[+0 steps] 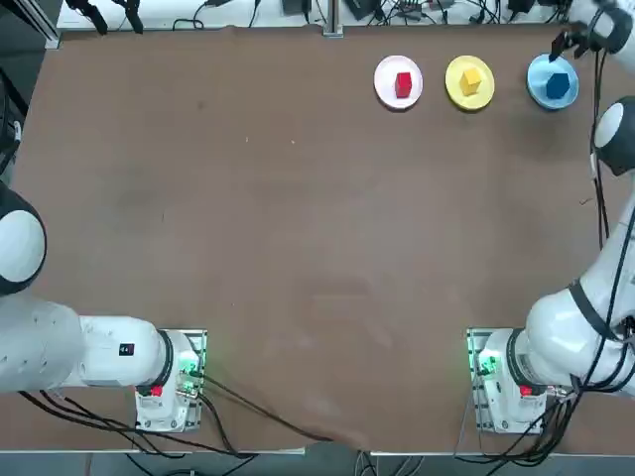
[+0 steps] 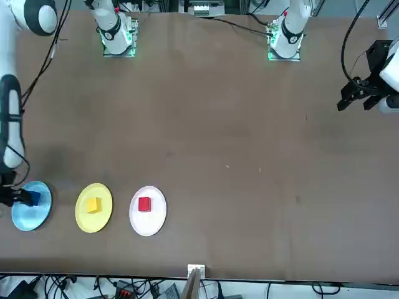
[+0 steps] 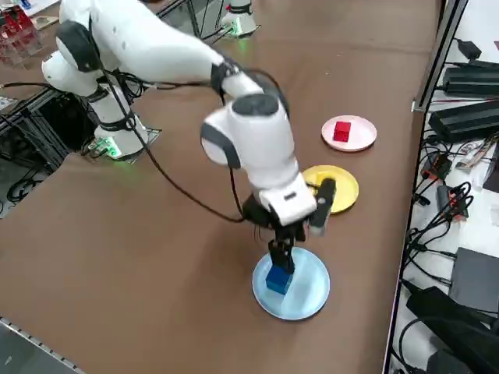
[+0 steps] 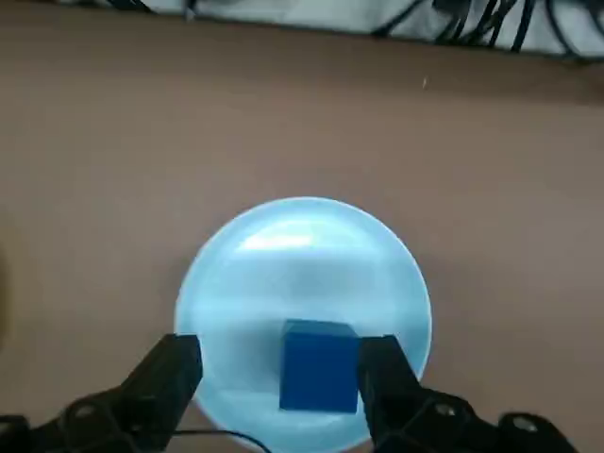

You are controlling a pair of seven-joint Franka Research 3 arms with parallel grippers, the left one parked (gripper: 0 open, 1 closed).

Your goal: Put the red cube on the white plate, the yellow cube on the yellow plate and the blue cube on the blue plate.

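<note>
Brown desk (image 1: 298,248) carries three plates in a row along its far edge, toward the far right corner. Nearest that corner is the blue plate (image 1: 539,91), next to it the yellow plate (image 1: 484,95), then the white plate (image 1: 385,91); the plates lie near one another but apart.

Over the blue plate hangs the right claw (image 4: 281,370), its fingers (image 4: 168,376) spread wide and released. They are well above the blue cube (image 4: 319,366): neither finger is against the cube's side.

That cube rests on the blue plate, off-centre. In the side view it sits directly under the claw.

On the yellow plate sits the yellow cube (image 1: 470,78), about at the middle. On the white plate sits the red cube (image 1: 403,85), also about at the middle. Both of these cubes are well apart from the claw.
</note>
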